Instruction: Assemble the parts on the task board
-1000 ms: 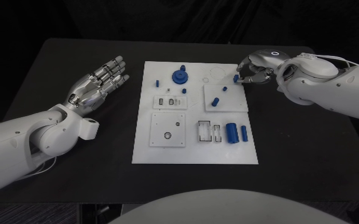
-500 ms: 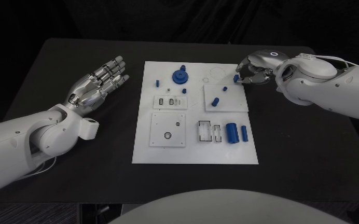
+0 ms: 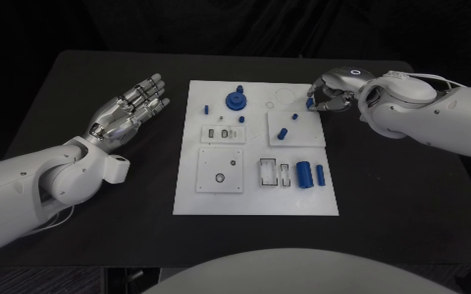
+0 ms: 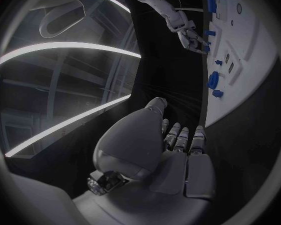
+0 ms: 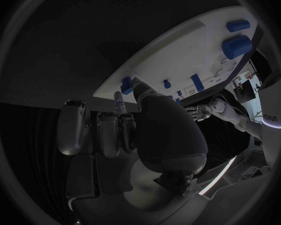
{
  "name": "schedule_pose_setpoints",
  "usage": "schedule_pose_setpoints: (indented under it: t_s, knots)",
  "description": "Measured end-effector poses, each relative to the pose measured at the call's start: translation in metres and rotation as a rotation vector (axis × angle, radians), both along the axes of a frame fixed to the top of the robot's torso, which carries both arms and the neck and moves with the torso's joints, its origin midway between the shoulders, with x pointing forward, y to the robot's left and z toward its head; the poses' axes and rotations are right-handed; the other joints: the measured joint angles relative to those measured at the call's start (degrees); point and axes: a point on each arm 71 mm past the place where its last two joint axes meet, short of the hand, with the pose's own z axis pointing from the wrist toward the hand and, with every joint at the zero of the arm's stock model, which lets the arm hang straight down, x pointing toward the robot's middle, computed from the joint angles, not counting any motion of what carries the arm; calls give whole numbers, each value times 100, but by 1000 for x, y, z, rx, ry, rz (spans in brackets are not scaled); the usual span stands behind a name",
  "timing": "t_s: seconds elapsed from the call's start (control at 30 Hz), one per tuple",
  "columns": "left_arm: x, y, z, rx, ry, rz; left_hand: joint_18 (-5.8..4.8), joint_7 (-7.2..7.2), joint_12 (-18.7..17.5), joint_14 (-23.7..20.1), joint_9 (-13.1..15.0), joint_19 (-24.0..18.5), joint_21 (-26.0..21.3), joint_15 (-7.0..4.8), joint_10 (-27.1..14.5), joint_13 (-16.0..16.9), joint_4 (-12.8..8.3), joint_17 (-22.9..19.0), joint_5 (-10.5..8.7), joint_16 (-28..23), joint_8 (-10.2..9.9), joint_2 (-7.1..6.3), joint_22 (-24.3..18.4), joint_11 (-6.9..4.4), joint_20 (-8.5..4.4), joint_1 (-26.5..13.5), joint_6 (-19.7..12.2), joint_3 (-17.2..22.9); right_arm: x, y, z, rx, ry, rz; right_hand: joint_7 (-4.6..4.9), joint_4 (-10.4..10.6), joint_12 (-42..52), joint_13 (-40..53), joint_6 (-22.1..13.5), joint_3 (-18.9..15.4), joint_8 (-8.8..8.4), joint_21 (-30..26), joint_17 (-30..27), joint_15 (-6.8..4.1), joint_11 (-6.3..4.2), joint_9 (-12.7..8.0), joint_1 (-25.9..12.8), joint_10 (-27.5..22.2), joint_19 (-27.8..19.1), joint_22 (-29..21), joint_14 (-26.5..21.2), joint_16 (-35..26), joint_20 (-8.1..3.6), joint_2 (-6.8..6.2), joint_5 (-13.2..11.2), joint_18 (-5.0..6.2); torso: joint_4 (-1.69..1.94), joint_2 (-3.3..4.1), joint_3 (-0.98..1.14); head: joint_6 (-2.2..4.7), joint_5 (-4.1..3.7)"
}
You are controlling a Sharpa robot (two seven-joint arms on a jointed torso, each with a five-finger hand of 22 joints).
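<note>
The white task board [image 3: 255, 199] lies in the middle of the black table. My right hand [image 3: 332, 93] hovers at its far right edge, fingers curled, reaching around a small blue peg [image 3: 310, 103]; the right wrist view shows that peg [image 5: 126, 88] at the fingertips on the board [image 5: 178, 60]. My left hand [image 3: 128, 110] lies open and flat, left of the board and apart from it, holding nothing. On the board are a round blue gear part [image 3: 237, 100], a short peg [image 3: 282, 133] on a raised square plate, and a thick blue cylinder [image 3: 304, 174] beside a thin one [image 3: 321, 175].
More small blue pegs [image 3: 207, 109] [image 3: 241, 119] lie near the board's far left. Slotted white blocks [image 3: 222, 133] [image 3: 275, 173] and a square plate with a hole [image 3: 220, 170] sit on the board. Bare black table [image 3: 393, 192] surrounds it.
My right hand has edged slightly left over the board's far right edge, not yet holding the small blue peg. The left hand has not moved.
</note>
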Motion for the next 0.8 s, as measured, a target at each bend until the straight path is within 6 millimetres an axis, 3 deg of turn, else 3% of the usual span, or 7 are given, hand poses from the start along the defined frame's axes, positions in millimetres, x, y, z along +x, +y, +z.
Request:
schedule_pose_setpoints:
  t_s: [0.17,0.33,0.6,0.8]
  knots:
    - [0,0,0,0,0,-1,1,0,0,0,0,0,0,0,0,0,0,0,0,0,0,0,0,0,0,0,0,0,1,1,-2,-2,3,0,1,-16,0,0,119,-16,76,-27,0,0,0,68,17,0,0,0,0,0,0,3,28,-1,1,0,-1,0,3]
    - [0,0,0,0,1,-1,1,0,0,0,0,0,0,0,0,0,16,1,0,0,0,0,0,0,0,0,0,16,2,1,-2,-3,4,-1,-29,-80,0,0,353,-16,282,-66,0,0,0,247,128,0,-20,0,0,-23,-21,68,364,-1,1,1,-1,0,3]
    - [0,0,0,-1,1,-3,1,0,0,0,0,0,0,0,0,0,16,-1,0,0,0,0,0,0,0,0,0,16,2,1,-3,-3,4,-1,-60,-95,0,0,424,-32,416,-128,0,0,0,399,157,0,-21,0,0,-63,-21,85,354,-1,1,1,-1,0,11]
    - [0,0,0,-2,2,-4,0,20,0,0,0,-21,0,-1,0,0,16,-5,0,0,0,0,0,0,21,0,-20,16,3,2,-4,-3,4,0,-92,-129,0,0,455,2,512,-178,0,0,-4,493,248,-4,-41,0,0,-84,-41,176,354,-1,1,1,-1,0,12]
